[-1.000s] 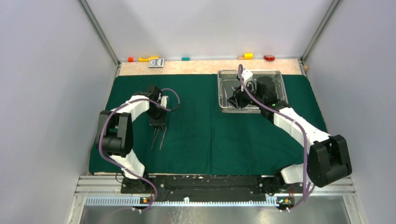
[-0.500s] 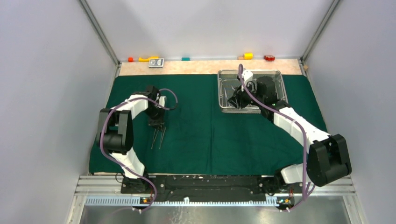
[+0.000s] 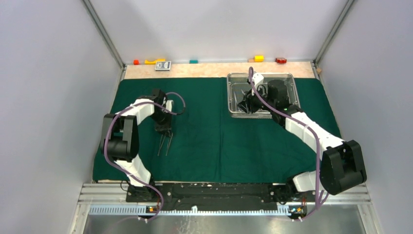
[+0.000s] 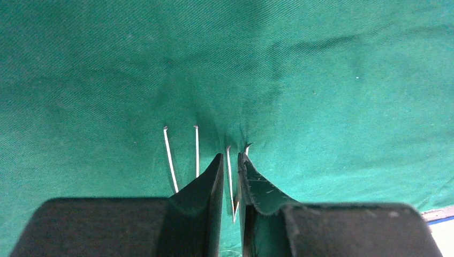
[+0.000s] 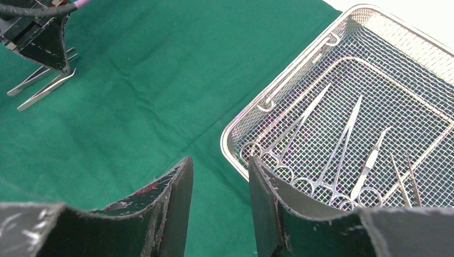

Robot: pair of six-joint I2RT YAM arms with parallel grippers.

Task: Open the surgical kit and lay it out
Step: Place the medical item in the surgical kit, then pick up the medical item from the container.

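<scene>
The dark green cloth [image 3: 219,141] lies spread over the table. On it, left of centre, two steel tweezers [image 3: 164,145] lie side by side. My left gripper [image 4: 231,160] stands low over them, open by a narrow gap. One pair of tweezers [image 4: 230,176] lies between its fingers and the other pair [image 4: 170,160] just to the left. The wire-mesh tray [image 5: 278,88] sits at the back right and holds several ring-handled instruments [image 5: 342,144]. My right gripper [image 5: 219,163] hovers open and empty over the tray's near-left corner.
A bare wooden strip [image 3: 219,69] runs behind the cloth. Small coloured blocks [image 3: 258,58] and a grey device [image 3: 163,65] sit along it. Grey walls close in on both sides. The left gripper [image 5: 45,45] also shows in the right wrist view.
My left gripper's jaws have parted a little around the tweezers, which now rest on the cloth. The right arm has not moved.
</scene>
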